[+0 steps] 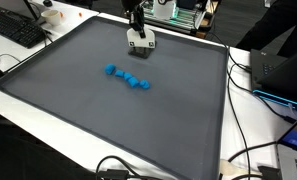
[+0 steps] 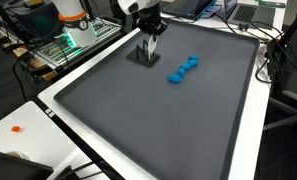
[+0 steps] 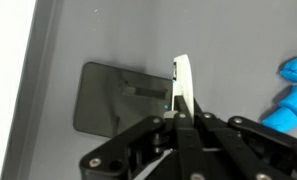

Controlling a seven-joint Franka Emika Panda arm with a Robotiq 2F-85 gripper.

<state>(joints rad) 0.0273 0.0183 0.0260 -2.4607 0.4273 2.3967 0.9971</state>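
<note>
Jaws look pressed together: in the wrist view the gripper (image 3: 183, 85) ends in one thin white tip, just right of a dark grey plate (image 3: 118, 100) lying flat at left centre. A row of blue lumps (image 3: 288, 95) lies at the right edge. In an exterior view they lie mid-frame on the grey mat (image 1: 78, 120), apart from the gripper at upper centre.

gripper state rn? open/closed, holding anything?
Gripper: closed, pinching a thin white piece, just above the dark grey slab.
</note>
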